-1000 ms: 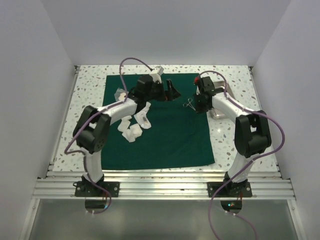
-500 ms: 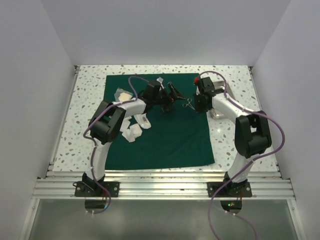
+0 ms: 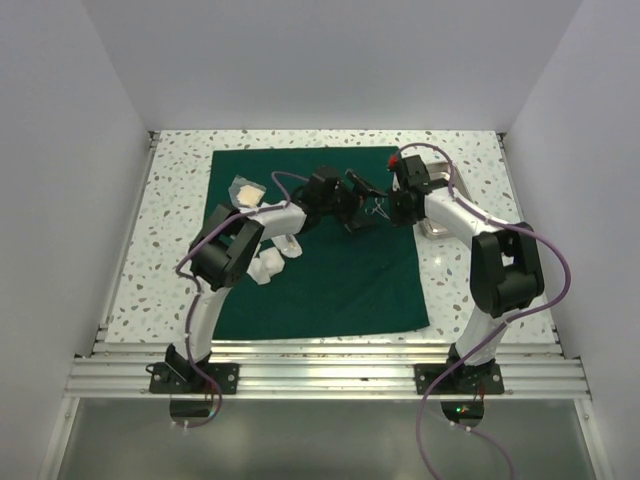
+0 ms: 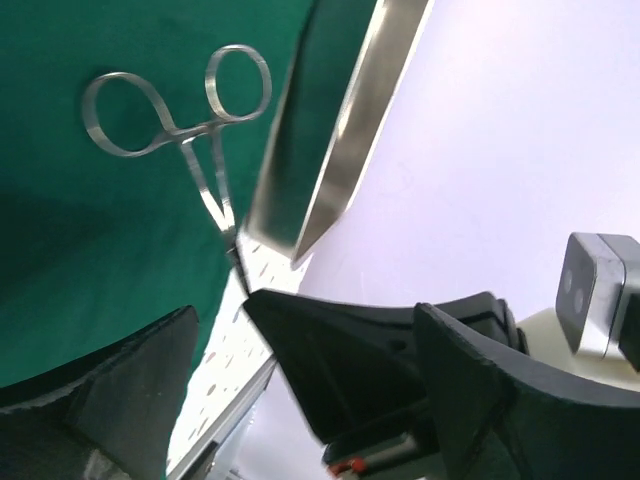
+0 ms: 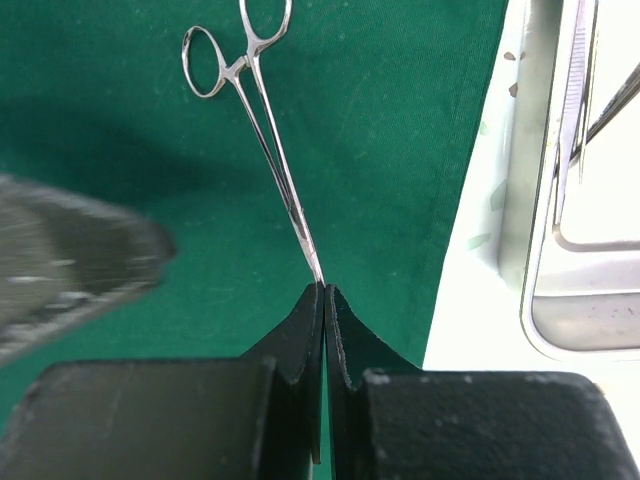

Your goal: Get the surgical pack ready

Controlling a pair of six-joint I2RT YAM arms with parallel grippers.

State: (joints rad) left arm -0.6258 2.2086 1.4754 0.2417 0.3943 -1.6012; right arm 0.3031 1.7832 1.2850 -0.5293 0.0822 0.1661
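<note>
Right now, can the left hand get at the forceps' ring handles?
Probably yes. The left hand sits open right beside the forceps, whose rings are unheld over the green drape. The right hand pinches only the tip, and nothing lies between.

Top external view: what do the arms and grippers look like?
Left arm and right arm match: white links, black joints, black base plates, a purple cable looping along each. Left gripper and right gripper have matte black wedge fingers. A red marking shows near the right wrist.
</note>
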